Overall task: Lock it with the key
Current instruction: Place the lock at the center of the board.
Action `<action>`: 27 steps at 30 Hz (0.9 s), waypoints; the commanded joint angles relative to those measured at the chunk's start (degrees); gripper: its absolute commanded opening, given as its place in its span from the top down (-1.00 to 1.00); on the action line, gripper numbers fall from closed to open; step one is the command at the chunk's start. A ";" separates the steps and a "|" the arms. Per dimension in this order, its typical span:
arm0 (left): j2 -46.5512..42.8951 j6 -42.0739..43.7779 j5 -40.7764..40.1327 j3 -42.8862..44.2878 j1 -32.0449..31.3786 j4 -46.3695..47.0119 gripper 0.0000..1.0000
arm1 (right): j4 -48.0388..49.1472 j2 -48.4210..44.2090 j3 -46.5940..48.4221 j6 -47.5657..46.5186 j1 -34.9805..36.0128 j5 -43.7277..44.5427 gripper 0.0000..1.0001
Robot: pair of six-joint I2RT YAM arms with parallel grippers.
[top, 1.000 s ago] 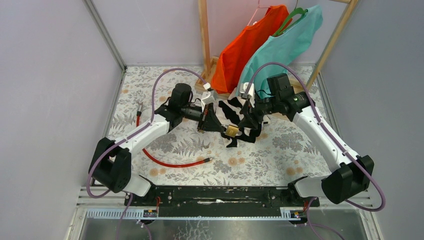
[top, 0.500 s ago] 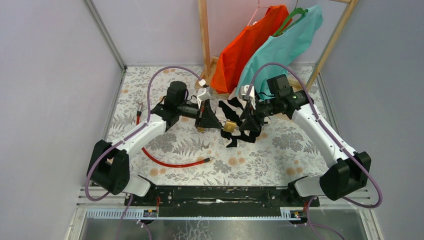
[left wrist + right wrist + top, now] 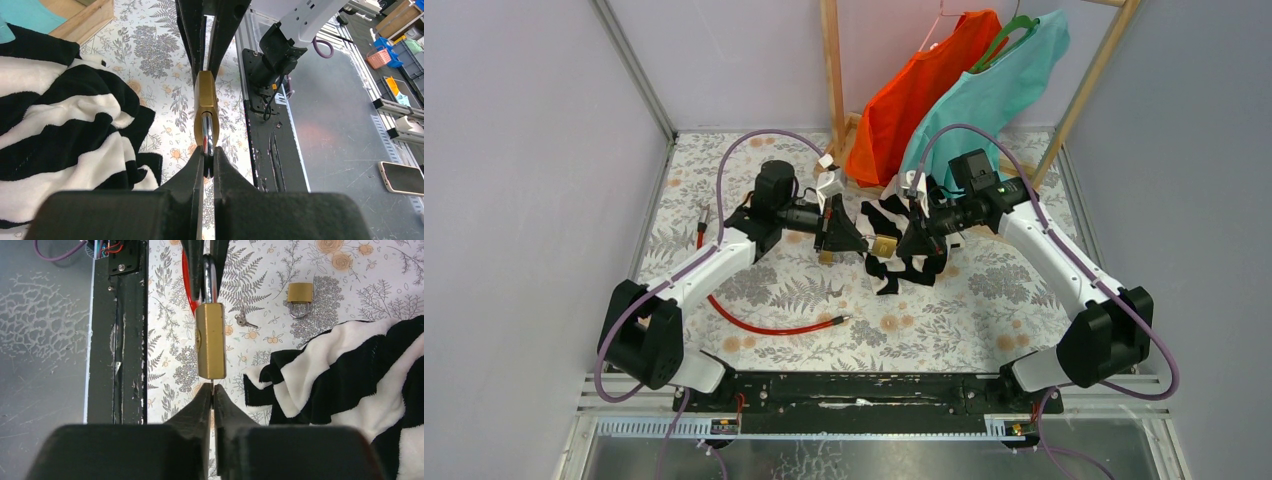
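A brass padlock point(image 3: 884, 245) hangs in the air between my two grippers, above a striped cloth. My left gripper point(image 3: 208, 152) is shut on its steel shackle point(image 3: 208, 131), with the brass body point(image 3: 205, 97) pointing away from it. My right gripper point(image 3: 213, 388) is shut at the bottom of the padlock body point(image 3: 210, 340). A thin sliver of metal, the key point(image 3: 213, 384), shows between its tips and runs into the lock's underside. Most of the key is hidden by the fingers.
A black-and-white striped cloth point(image 3: 902, 270) lies under the grippers. A second small padlock point(image 3: 300, 299) and a small loose key point(image 3: 243, 320) lie on the floral table. A red cable point(image 3: 764, 325) curves at the front left. Orange and teal garments point(image 3: 944, 90) hang on a wooden rack behind.
My right gripper has gone from open to shut at the padlock's bottom. My left gripper and the padlock have shifted slightly toward the back.
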 commanded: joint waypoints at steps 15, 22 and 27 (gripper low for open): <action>-2.20 4.98 -0.38 1.91 1.56 -0.76 1.00 | -8.52 -5.64 -0.65 -11.22 -6.35 18.59 1.00; -1.85 15.27 -17.82 7.92 1.96 -16.06 1.00 | -0.32 -4.95 -3.34 -0.46 0.62 17.90 1.00; -2.90 27.55 -41.64 12.38 2.04 -26.84 1.00 | 9.08 -4.45 -10.25 0.69 14.11 31.41 1.00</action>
